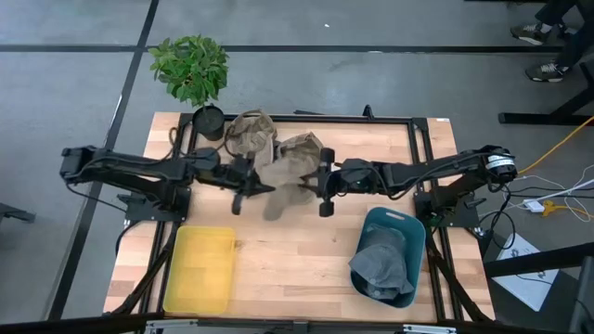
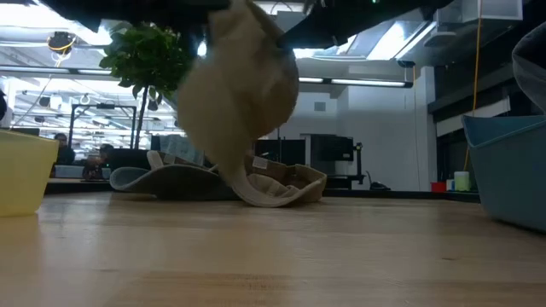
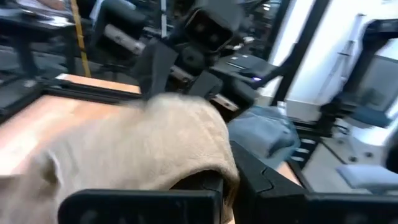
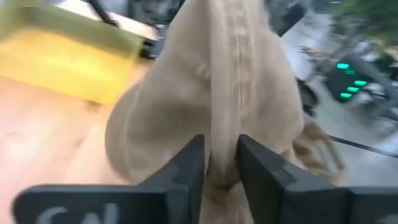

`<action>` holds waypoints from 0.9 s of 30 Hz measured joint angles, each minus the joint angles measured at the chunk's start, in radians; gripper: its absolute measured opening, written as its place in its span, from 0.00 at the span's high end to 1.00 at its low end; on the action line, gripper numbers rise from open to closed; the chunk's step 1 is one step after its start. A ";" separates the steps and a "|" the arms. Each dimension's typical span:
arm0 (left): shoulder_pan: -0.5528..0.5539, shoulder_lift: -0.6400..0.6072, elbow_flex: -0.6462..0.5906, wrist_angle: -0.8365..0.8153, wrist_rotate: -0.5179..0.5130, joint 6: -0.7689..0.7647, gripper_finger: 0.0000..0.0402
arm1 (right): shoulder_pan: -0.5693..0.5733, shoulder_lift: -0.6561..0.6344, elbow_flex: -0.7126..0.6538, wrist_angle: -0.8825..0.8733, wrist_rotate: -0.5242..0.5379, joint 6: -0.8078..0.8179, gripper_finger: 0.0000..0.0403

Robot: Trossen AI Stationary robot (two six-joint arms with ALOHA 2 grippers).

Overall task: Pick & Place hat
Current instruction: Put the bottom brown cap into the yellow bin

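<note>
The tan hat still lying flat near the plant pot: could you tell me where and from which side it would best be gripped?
Probably its brim edge. That tan hat lies flattened on the table beside the plant pot, so a pinch from straight above on the floppy rim, on the side away from the pot, looks safest. The crown offers no firm fold.

Plenty of bare table [image 1: 297,264] between the yellow bin [image 1: 200,269] and teal bin [image 1: 394,255] — easy passage. Back edge crowded though — second hat [image 1: 249,133], potted plant [image 1: 193,74].
</note>
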 joint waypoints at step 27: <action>-0.001 -0.229 0.000 -0.149 0.150 -0.016 0.99 | -0.016 0.007 0.000 0.198 -0.206 -0.017 0.30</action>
